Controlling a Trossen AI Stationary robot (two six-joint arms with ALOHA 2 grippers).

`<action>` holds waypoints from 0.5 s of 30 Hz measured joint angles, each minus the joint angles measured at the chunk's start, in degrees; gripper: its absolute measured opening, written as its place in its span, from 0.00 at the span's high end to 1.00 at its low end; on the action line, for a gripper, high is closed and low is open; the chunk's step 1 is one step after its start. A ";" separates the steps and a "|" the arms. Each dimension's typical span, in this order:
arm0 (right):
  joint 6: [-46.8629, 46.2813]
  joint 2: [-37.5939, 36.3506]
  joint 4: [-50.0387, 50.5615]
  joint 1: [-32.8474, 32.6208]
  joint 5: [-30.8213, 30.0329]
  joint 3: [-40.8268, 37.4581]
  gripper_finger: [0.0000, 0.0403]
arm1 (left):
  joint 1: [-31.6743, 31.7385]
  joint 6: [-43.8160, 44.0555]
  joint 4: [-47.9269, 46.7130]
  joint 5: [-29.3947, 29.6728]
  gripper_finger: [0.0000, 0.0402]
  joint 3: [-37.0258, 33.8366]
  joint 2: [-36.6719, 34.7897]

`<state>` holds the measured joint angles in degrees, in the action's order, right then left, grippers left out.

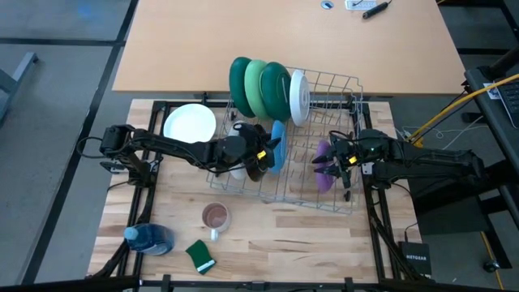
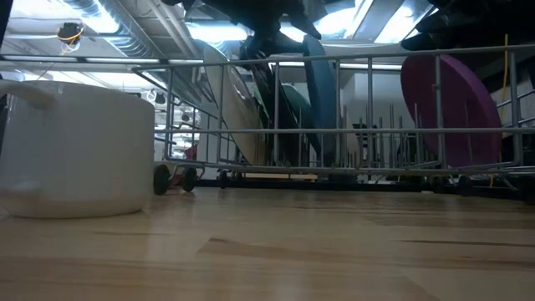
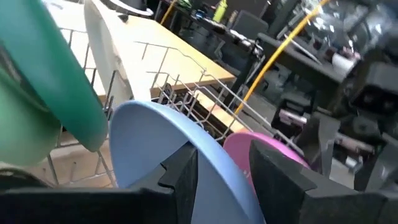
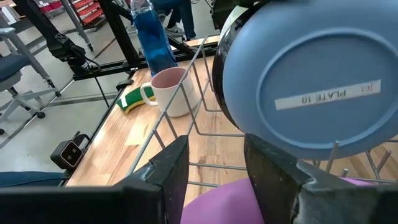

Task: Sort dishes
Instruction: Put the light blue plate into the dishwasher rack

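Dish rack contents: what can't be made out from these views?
- Exact plate count: high view, both arms cover the rack middle.
- Purple plate: low view, rack wires cross it.
- Blue plate: left wrist view, left end effector hides its lower edge.

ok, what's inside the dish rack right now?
Standing in the dish rack: two dark green plates, light green, white, blue, purple. Anything under the left gripper is hidden.

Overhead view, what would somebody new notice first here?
First, the wire dish rack at the middle of the table, with a row of upright green plates and a white one at its far side. Next, both arms reach into it: the left end effector at a blue plate, the right end effector at a purple plate.
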<state>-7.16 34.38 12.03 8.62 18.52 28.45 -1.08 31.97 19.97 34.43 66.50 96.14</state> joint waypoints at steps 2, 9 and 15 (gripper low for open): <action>0.00 -0.01 0.01 0.00 0.01 0.00 0.60 | -0.06 -2.53 -0.04 -0.63 0.67 -0.02 0.02; -0.02 -0.01 0.04 0.02 0.02 0.00 0.60 | -0.05 -7.40 -1.54 -0.98 0.67 -0.02 0.02; -0.02 -0.01 0.04 0.00 0.00 0.00 0.60 | -0.07 -11.53 -1.49 -0.96 0.67 -0.02 0.02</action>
<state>-7.18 34.37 12.08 8.62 18.52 28.45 -1.15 20.44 18.48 33.47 66.48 96.16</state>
